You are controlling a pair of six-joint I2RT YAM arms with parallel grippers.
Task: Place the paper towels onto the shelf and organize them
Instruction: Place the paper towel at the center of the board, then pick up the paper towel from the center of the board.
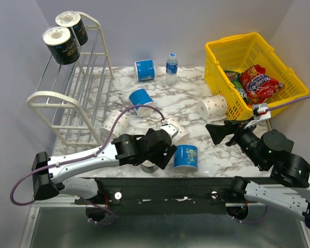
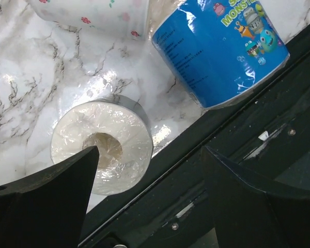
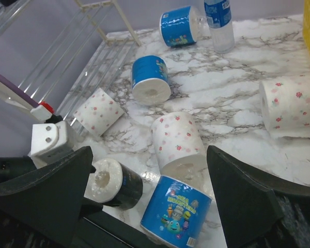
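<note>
Shelf [image 1: 72, 85]: white, three slanted tiers of thin bars, far left. Top tier: front black roll [image 1: 61, 45] and rear black roll [image 1: 72, 27], touching, white ends showing. Off the shelf: third black roll [image 2: 102, 147], standing on end at the near edge. Near blue roll [image 1: 186, 157], on its side just beside it. Middle blue roll [image 1: 141, 101] and far blue roll [image 1: 144, 70], on their sides. Dotted white rolls: left dotted roll [image 3: 98, 112], centre dotted roll [image 3: 178, 139], right dotted roll [image 1: 213, 107].

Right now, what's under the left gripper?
A black-wrapped paper towel roll, standing on end by the near edge of the table, ungripped beneath the open left gripper. From the top camera the gripper hides most of it.
</note>
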